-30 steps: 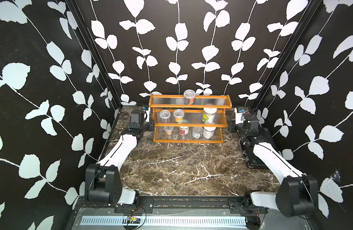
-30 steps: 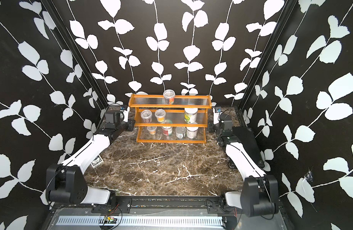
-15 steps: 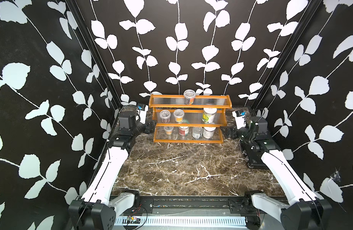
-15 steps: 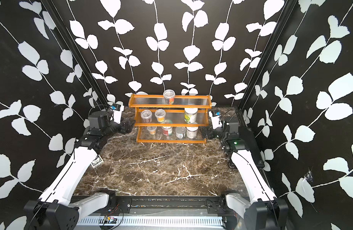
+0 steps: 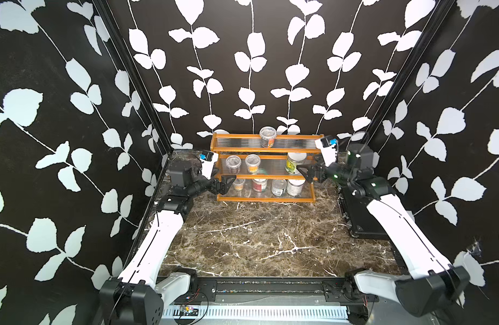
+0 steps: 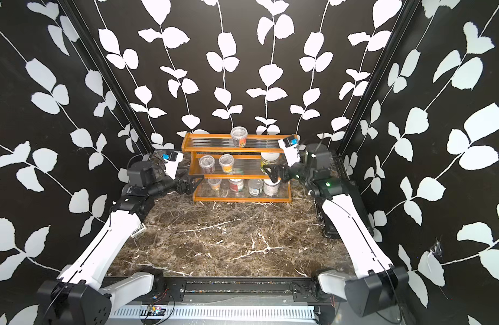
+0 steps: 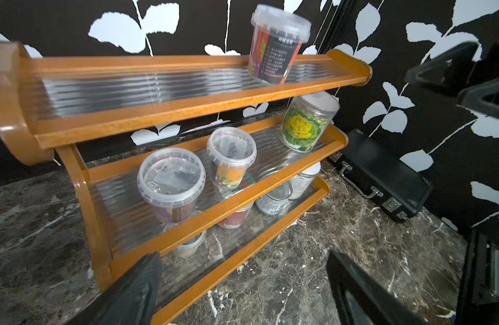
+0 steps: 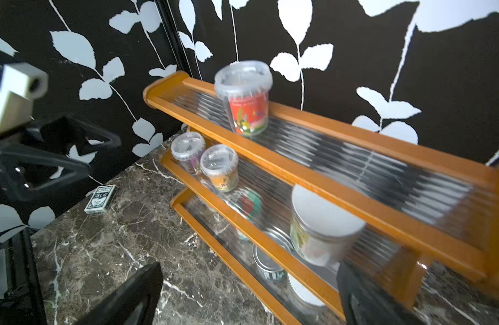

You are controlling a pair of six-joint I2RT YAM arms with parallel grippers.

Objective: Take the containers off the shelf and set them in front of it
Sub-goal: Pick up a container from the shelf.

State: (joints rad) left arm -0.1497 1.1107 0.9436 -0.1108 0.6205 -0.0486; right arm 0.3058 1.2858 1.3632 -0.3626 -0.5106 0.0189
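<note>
Containers all sat on the three-tier orange-brown wooden shelf with ribbed clear plastic tiers (image 5: 265,199), none yet on the brown marbled tabletop (image 5: 256,239) in front. Over on the left, the left gripper (image 5: 230,183) hung close by the shelf's end, black fingers (image 7: 133,289) spread wide, nothing between them! Just past its fingertips, on the lowest tier, stood a small clear lidded plastic cup (image 5: 238,184), upright, close but untouched. Up beyond those fingers, a pair of clear lidded cups (image 5: 233,164) stood side by side on the middle tier. Higher again was a lone red-labelled clear cup (image 5: 267,137).

Further from the left fingers stood a red-labelled tin can (image 5: 259,185) and a white-labelled tin can (image 5: 279,187).

On the right, the right gripper (image 5: 304,174), jaws equally wide and empty, pointed at the tall white-lidded jar with the green-and-yellow label (image 5: 294,162), just ahead of its fingertips. A second white-lidded jar (image 5: 295,187) stood beneath them. Every long axis was vertical, so each grab looked like a side-on reach: left arm nearer the low cup, right arm nearer the green jar.
</note>
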